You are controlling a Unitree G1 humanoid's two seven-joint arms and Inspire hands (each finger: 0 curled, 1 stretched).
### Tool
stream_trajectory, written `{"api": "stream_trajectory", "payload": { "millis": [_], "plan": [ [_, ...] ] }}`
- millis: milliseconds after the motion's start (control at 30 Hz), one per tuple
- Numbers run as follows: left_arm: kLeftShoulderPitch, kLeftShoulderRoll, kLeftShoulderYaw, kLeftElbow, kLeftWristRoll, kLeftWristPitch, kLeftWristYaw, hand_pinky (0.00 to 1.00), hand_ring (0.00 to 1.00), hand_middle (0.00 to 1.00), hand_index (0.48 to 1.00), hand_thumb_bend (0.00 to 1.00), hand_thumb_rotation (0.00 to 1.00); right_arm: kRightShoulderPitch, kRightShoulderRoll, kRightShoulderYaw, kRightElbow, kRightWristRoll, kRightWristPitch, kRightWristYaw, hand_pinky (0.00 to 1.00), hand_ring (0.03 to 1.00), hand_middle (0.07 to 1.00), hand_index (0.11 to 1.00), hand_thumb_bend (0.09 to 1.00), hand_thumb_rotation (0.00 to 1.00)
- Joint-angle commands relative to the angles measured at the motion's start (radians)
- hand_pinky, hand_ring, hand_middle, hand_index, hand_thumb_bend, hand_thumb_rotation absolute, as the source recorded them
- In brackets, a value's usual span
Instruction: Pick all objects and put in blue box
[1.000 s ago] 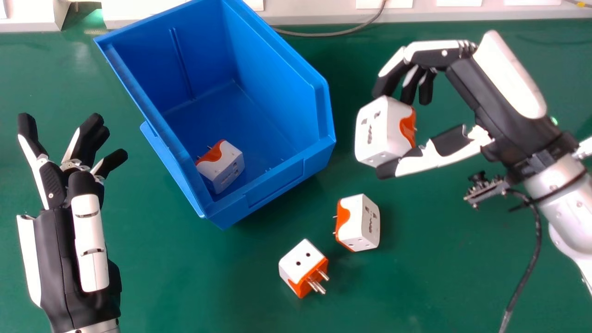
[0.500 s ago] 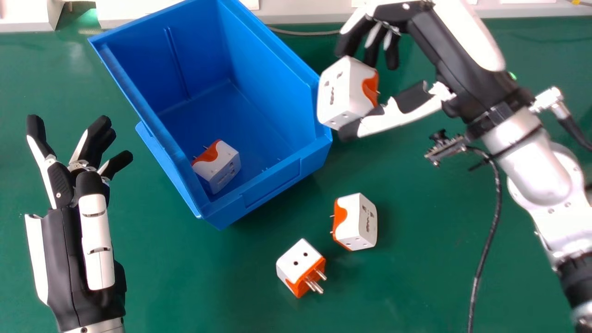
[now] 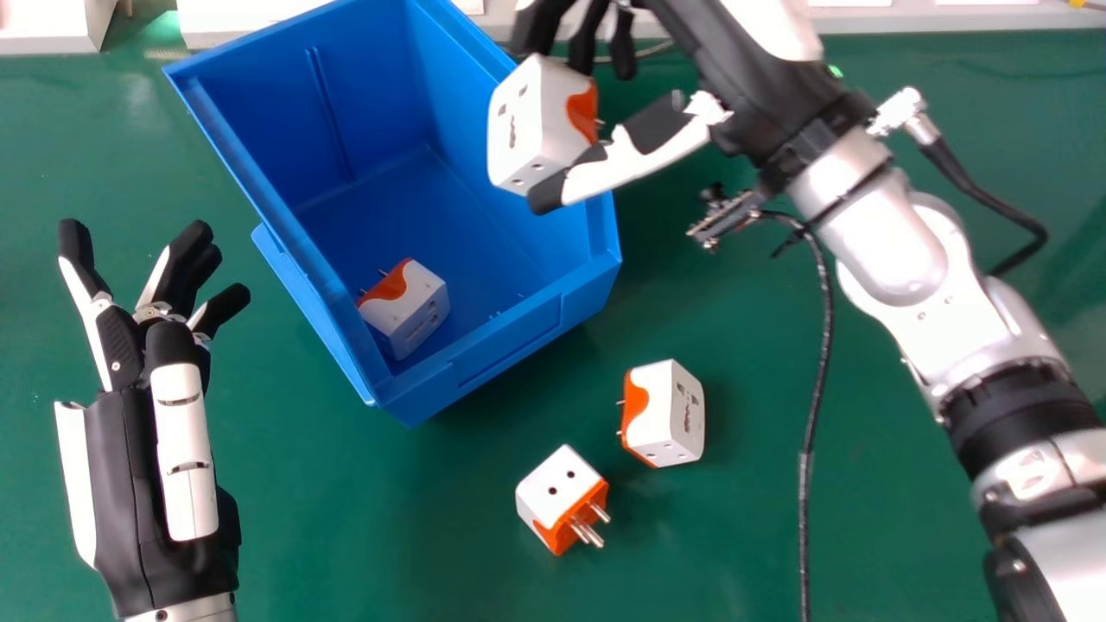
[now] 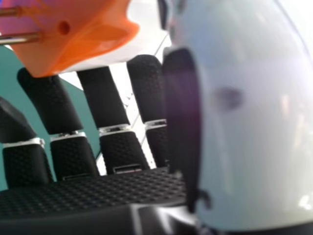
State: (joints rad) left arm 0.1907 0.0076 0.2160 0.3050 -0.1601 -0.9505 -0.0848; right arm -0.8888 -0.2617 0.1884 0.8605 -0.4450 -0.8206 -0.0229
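Observation:
My right hand holds a white and orange plug adapter between thumb and fingers, over the right wall of the blue box. In the right hand view, the held adapter shows its orange face and metal pins beside the fingers of my right hand. Inside the box, near its front left corner, lies another adapter. Two more rest on the green table: one in front of the box to the right, one nearer, pins facing right. At the left my left hand stays open and empty.
The green table extends around the box. White equipment lines its far edge, with a grey cable behind the box. A black cable hangs from the right wrist across the table's right part.
My right hand has carried its adapter left and toward the far side, from right of the box to over its right wall. The left hand has shifted slightly right, still open.

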Motion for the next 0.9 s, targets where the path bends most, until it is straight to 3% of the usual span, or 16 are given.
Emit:
{"api": "stream_trajectory", "payload": {
  "millis": [0, 200, 400, 600, 867],
  "plan": [
    [-0.003, 0.003, 0.003, -0.004, -0.001, -0.016, 0.0, 0.8, 0.88, 0.88, 0.867, 0.49, 0.93, -0.078, 0.012, 0.005, 0.02, -0.005, -0.016, -0.042, 0.27, 0.417, 0.492, 0.497, 0.517, 0.0],
    [-0.023, 0.002, 0.006, 0.028, -0.002, -0.032, -0.003, 0.8, 0.88, 0.87, 0.861, 0.49, 0.93, -0.152, 0.054, 0.025, 0.123, -0.017, 0.005, -0.054, 0.28, 0.422, 0.485, 0.499, 0.518, 0.0],
    [-0.034, 0.004, 0.004, 0.042, -0.016, -0.038, -0.014, 0.79, 0.87, 0.87, 0.855, 0.49, 0.93, -0.211, 0.088, 0.062, 0.203, -0.065, 0.031, -0.125, 0.28, 0.414, 0.488, 0.503, 0.517, 0.0],
    [-0.042, 0.001, 0.009, 0.047, 0.0, -0.042, -0.003, 0.79, 0.87, 0.86, 0.854, 0.48, 0.94, -0.237, 0.127, 0.091, 0.262, -0.08, 0.044, -0.17, 0.29, 0.414, 0.49, 0.5, 0.518, 0.0],
    [-0.058, 0.006, 0.009, 0.073, -0.006, -0.049, -0.007, 0.78, 0.87, 0.86, 0.847, 0.48, 0.94, -0.259, 0.181, 0.142, 0.307, -0.119, 0.106, -0.21, 0.31, 0.403, 0.497, 0.51, 0.517, 0.0]
  ]
}}
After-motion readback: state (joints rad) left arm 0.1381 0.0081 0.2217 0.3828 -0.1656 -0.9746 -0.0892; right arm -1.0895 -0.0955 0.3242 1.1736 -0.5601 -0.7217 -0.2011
